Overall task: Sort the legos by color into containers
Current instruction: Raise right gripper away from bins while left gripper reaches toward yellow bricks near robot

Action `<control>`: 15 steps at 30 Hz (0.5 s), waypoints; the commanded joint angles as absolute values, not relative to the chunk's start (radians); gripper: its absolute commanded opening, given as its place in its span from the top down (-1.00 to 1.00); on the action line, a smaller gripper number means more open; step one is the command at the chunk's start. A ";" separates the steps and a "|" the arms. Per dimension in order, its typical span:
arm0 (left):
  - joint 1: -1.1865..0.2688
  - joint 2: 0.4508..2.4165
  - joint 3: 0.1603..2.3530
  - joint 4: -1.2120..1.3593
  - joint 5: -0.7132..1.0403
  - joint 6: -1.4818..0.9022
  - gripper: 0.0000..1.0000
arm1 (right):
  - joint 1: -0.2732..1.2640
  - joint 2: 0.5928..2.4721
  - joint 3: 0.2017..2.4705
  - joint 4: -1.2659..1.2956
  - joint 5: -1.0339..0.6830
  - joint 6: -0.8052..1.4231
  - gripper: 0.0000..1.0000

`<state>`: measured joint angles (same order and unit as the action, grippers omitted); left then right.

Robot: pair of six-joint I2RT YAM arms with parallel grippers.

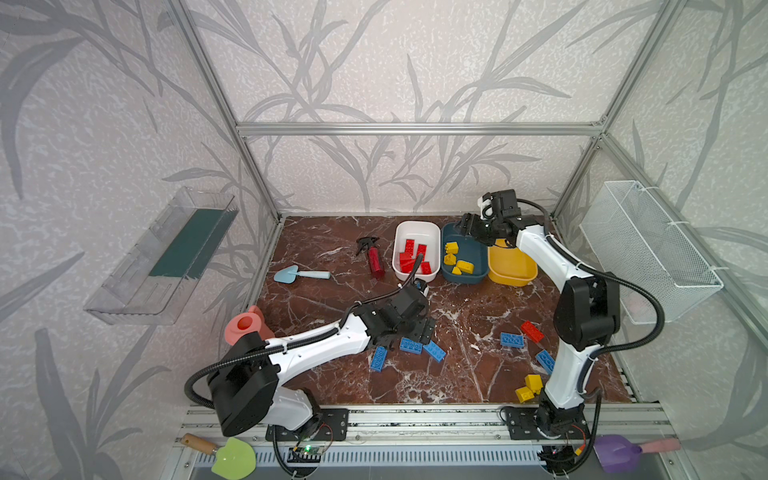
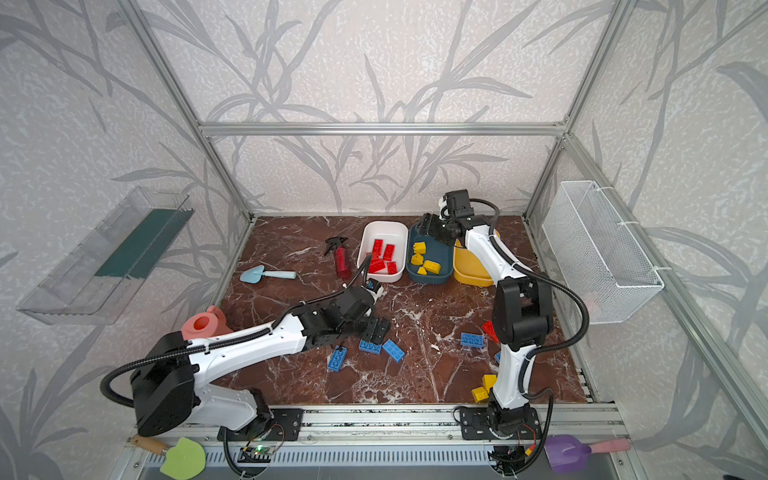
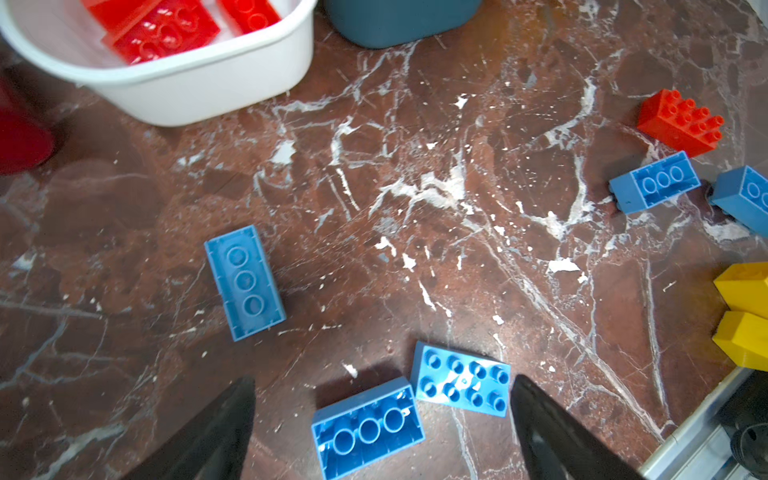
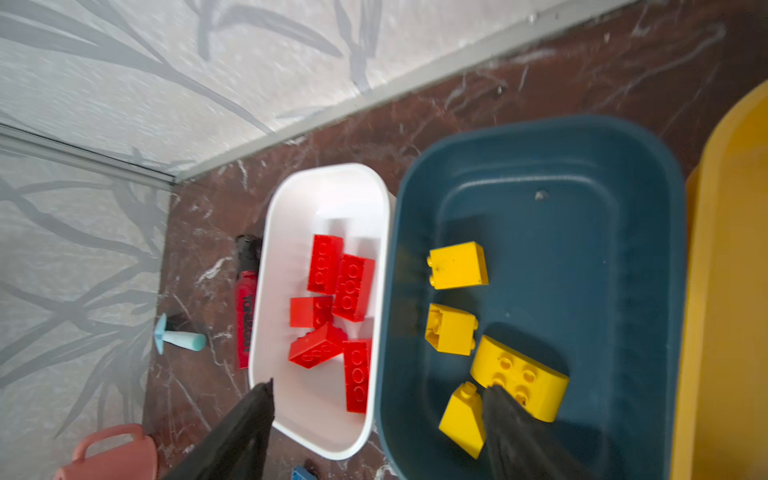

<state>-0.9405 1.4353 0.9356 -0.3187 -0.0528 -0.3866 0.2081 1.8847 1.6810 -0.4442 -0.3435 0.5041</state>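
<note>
three tubs (image 1: 415,277) line the back edge (image 1: 332,216); open marble (image 1: 457,316) before them.

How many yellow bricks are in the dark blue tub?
4. In the dark blue tub: rearmost block, second block in front of it, long brick, sloped brick nearest the front. None looks hidden.

Red spray bottle (image 1: 375,262), blue trowel (image 1: 291,274), pink watering can (image 1: 245,328), wire basket (image 1: 648,249)
</note>
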 commanded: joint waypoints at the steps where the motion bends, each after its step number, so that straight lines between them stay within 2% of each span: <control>1: -0.979 1.497 1.001 -0.289 -0.021 -0.298 -0.90 | 0.188 1.766 1.680 -0.405 -0.381 0.507 -0.60; 15: -1.149 1.831 1.244 -0.166 0.161 -0.109 -0.87 | 0.104 1.478 1.683 -0.414 -0.428 0.548 -0.60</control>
<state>-1.1229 1.7908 1.1866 -0.1997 0.1001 -0.1867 0.1158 1.5208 1.6810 -0.4152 -0.4023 0.5331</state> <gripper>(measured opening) 0.937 0.800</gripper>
